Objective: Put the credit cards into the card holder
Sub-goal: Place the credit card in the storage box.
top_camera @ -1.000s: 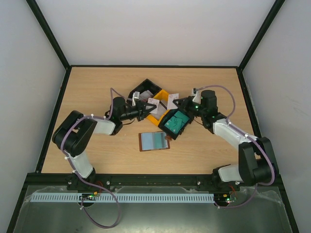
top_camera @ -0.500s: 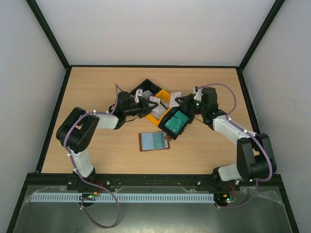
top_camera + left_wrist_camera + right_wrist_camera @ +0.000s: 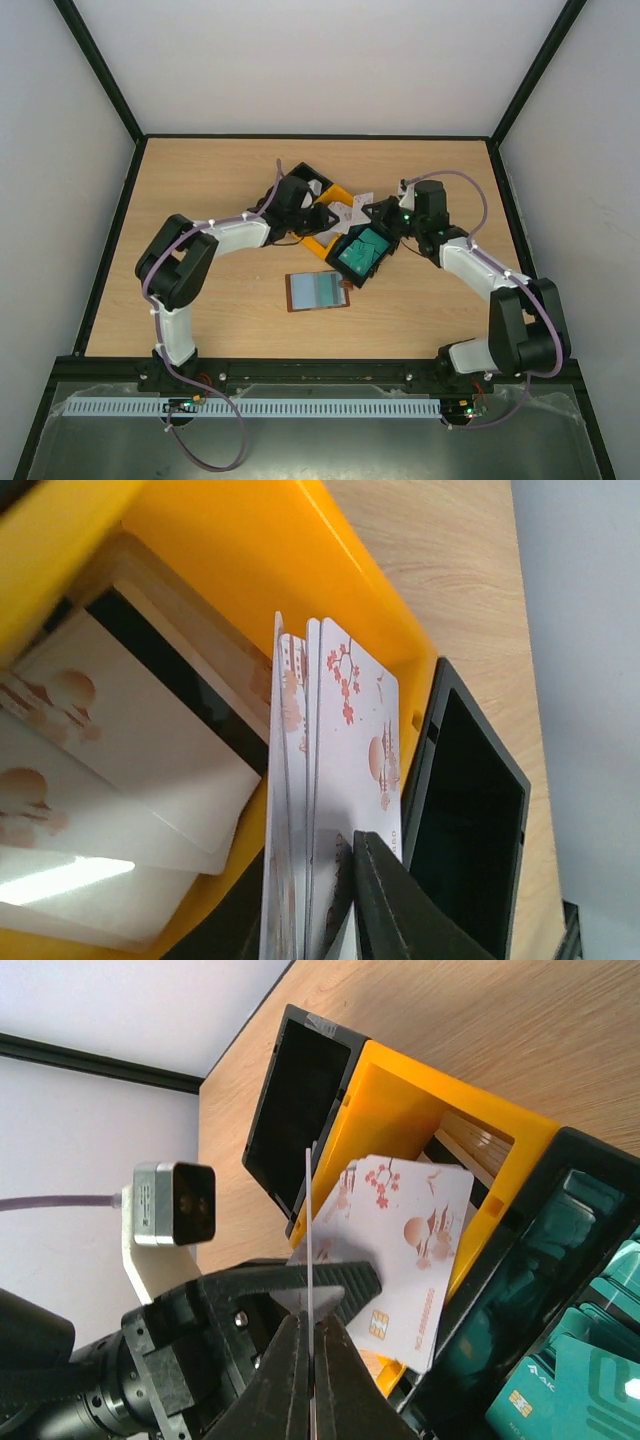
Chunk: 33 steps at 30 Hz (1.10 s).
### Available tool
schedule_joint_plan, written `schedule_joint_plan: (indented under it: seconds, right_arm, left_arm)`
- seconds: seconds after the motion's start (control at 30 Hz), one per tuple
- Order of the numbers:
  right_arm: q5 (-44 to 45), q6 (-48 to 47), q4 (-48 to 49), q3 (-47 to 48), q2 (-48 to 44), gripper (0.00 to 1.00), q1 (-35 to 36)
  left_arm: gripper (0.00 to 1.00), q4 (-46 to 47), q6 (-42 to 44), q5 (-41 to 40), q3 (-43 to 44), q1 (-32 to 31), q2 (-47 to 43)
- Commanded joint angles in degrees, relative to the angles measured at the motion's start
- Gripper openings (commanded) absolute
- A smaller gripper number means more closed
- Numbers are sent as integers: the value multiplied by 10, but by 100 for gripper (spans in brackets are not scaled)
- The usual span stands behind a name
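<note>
My left gripper (image 3: 310, 905) is part open around a few white credit cards (image 3: 345, 750) with red blossom marks, held upright over the yellow bin (image 3: 250, 550). In the top view it (image 3: 325, 213) sits at that bin. My right gripper (image 3: 312, 1335) is shut on one thin white card (image 3: 310, 1230) seen edge-on, right next to the left gripper's cards (image 3: 405, 1245); in the top view it (image 3: 378, 214) is just right of them. Teal cards (image 3: 360, 250) fill a black bin. The brown card holder (image 3: 318, 290) lies open on the table, in front of both grippers.
More white cards (image 3: 130, 740) lie flat in the yellow bin (image 3: 322, 238). An empty black bin (image 3: 300, 183) stands behind it, also seen in the left wrist view (image 3: 470, 810). The teal cards' black bin (image 3: 520, 1290) touches the yellow one.
My left arm has stretched right and farther back, carrying its white cards down beside the right gripper. The right arm has barely moved.
</note>
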Motion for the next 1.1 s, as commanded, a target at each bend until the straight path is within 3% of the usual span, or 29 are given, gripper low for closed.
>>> schedule_joint_plan:
  seconds: [0.0,0.2,0.37,0.77,1.07]
  right_arm:
    - [7,-20,-17,-5,-26,2,-3]
    - [9,-24,-26,-5,-31,2,-2]
    - [10,-28,-39,-3,-30,2,-2]
    - [29,-56,-87,13,-53,2,19]
    - [78,-87,-126,-8,-89,2,82]
  left_arm:
    - [18,-112,58,-64,20,-2,26]
    - [19,-139,71,-99,26,-4,18]
    - [37,-157,74,-102,30,-3,17]
    - [66,-229,79,-133,32,-8,-64]
    - [77,-264,69,-196,-39,-8,-181]
